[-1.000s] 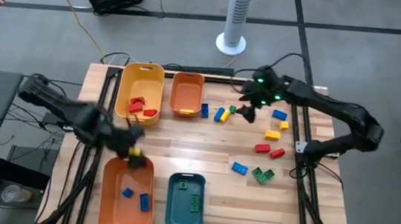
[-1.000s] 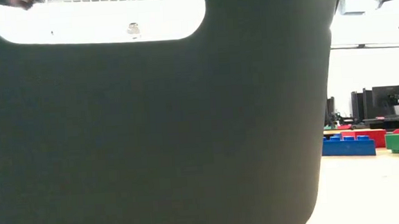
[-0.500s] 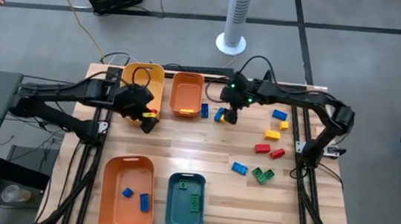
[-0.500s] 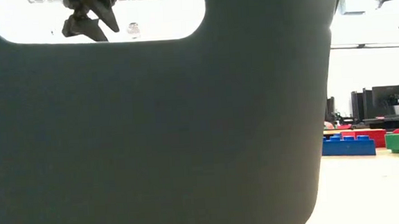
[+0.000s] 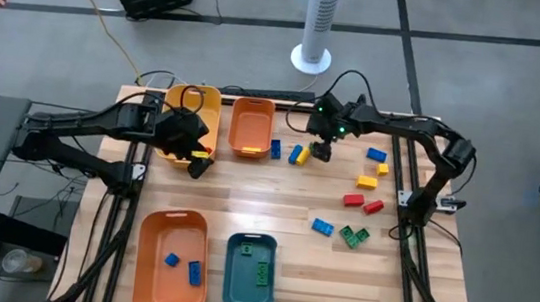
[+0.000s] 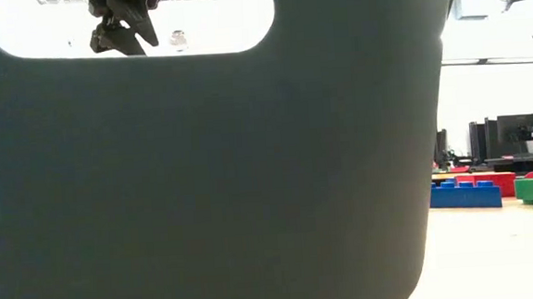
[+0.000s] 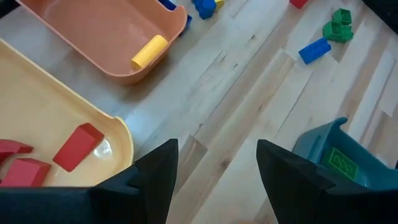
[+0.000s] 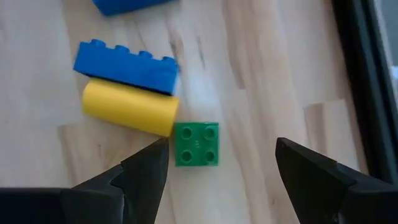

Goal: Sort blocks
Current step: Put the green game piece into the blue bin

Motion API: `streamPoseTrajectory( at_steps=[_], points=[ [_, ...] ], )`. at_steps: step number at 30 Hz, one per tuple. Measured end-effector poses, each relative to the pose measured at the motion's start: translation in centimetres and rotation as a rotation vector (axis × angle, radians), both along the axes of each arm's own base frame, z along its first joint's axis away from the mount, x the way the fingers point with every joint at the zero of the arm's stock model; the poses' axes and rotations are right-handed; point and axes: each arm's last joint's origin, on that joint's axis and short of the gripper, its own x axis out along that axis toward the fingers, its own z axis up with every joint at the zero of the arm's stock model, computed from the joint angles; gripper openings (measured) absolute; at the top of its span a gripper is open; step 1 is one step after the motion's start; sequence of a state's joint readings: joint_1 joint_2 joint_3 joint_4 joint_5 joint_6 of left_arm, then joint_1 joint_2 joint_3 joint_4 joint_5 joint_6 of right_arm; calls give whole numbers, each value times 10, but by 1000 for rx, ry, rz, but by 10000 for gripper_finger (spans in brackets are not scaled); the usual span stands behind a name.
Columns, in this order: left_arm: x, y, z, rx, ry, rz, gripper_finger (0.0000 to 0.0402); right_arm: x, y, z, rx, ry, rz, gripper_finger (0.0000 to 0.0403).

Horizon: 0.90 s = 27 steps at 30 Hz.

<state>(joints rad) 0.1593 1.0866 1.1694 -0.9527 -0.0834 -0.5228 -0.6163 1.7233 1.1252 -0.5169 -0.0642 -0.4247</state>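
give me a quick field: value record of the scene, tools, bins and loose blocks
left tool: open, empty, at the yellow bin's near corner
right tool: open, above a small green block
yellow bin: red blocks
small orange bin: one yellow block
large orange bin: two blue blocks
teal bin: green blocks
loose blocks: red, yellow, blue, green on the table's right half

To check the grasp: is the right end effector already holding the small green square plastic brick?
No, the right end effector is open, and the small green square plastic brick lies free on the table.
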Motion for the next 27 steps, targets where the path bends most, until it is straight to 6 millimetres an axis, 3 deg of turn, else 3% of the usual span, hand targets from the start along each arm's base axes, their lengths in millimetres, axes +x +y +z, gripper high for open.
streamPoseTrajectory(
  at_steps=[15,20,27],
  points=[
    [0,0,0,4,0,5,212,-6,6,-30,-10,-89,21,303],
    [0,0,0,-3,-2,12,212,-3,4,-54,52,-42,24,300],
    [0,-1,-1,-50,-1,18,212,3,6,-56,51,-60,17,256]
  ],
)
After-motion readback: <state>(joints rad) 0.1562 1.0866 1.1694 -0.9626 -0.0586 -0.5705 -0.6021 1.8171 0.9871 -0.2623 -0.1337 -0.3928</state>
